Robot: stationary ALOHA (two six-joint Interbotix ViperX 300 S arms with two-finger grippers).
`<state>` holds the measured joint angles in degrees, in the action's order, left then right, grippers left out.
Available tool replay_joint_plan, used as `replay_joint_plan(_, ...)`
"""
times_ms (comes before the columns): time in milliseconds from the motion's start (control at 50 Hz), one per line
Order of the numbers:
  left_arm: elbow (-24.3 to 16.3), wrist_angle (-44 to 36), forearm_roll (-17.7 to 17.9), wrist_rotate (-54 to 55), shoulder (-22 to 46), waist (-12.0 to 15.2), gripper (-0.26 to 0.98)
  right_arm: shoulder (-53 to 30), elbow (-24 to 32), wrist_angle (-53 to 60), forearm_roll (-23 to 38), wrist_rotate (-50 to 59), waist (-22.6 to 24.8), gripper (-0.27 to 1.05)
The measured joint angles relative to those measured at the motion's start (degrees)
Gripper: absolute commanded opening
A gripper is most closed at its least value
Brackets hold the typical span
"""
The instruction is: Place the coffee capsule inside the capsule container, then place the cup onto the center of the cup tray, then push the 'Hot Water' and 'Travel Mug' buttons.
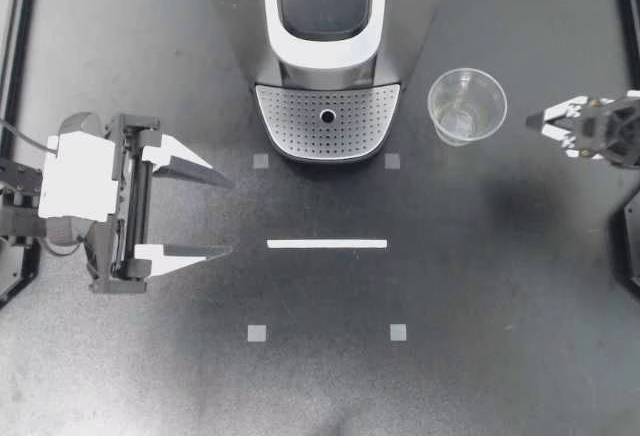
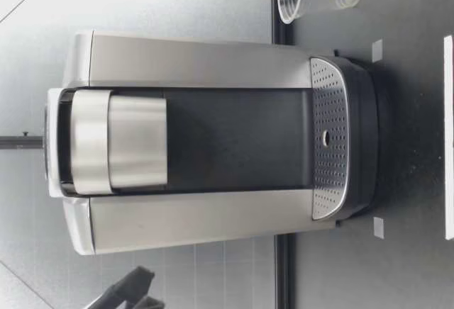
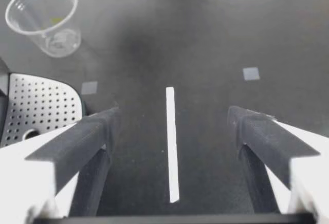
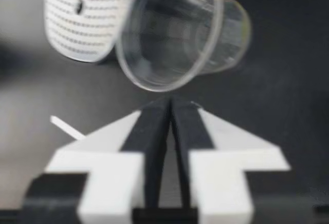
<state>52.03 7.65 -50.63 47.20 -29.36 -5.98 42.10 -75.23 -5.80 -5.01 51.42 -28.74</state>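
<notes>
Clear plastic cup [image 1: 467, 106] stands just ahead of my closed right hand [image 1: 533, 123].

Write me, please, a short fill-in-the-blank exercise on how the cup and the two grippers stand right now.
The cup stands upright on the table, beside the cup tray and not ____ it.
My left gripper has its jaws ____, with nothing between them.
My right gripper, aimed at the cup, has its jaws ____.
Missing words: on; open; shut.
</notes>
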Motion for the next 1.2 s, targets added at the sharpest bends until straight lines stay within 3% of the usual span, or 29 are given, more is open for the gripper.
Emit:
replay_joint_plan(200,0.4,0.0,-0.1,0.0,0.0,0.0,0.76,-5.8,0.1,3.6,0.0,0.2,-0.6,0.51)
replay_joint_plan(520,0.9,0.0,-0.1,0.0,0.0,0.0,0.76,-12.5,3.0,5.7,0.0,0.0,-3.5,0.51)
replay_joint_plan(1200,1.7,0.0,0.1,0.0,0.0,0.0,0.76,-20.8,7.1,5.8,0.1,-0.1,-3.6,0.5)
